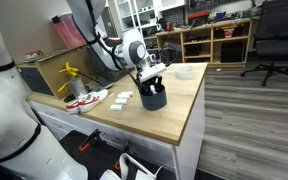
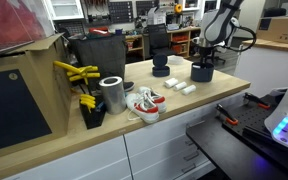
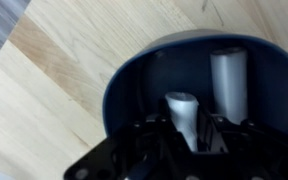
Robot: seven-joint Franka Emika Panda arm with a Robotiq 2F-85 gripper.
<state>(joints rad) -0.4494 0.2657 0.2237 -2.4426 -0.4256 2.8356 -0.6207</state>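
Note:
A dark blue cup point(image 1: 153, 98) stands on the wooden table top point(image 1: 179, 110); it also shows in the other exterior view point(image 2: 202, 72). My gripper point(image 1: 150, 84) point(image 2: 204, 61) reaches down into the cup's mouth. In the wrist view the gripper point(image 3: 184, 128) is shut on a white cylinder point(image 3: 179, 106) that stands inside the cup point(image 3: 119, 90). A second white cylinder point(image 3: 227, 75) stands in the cup beside it, untouched.
Small white pieces point(image 1: 122, 98) point(image 2: 179, 88) lie on the table near the cup. A white bowl point(image 1: 185, 72), red-and-white shoes point(image 1: 84, 100) point(image 2: 144, 103), a metal can point(image 2: 111, 94), yellow tools point(image 2: 76, 72) and a black round object point(image 2: 161, 68) are also there.

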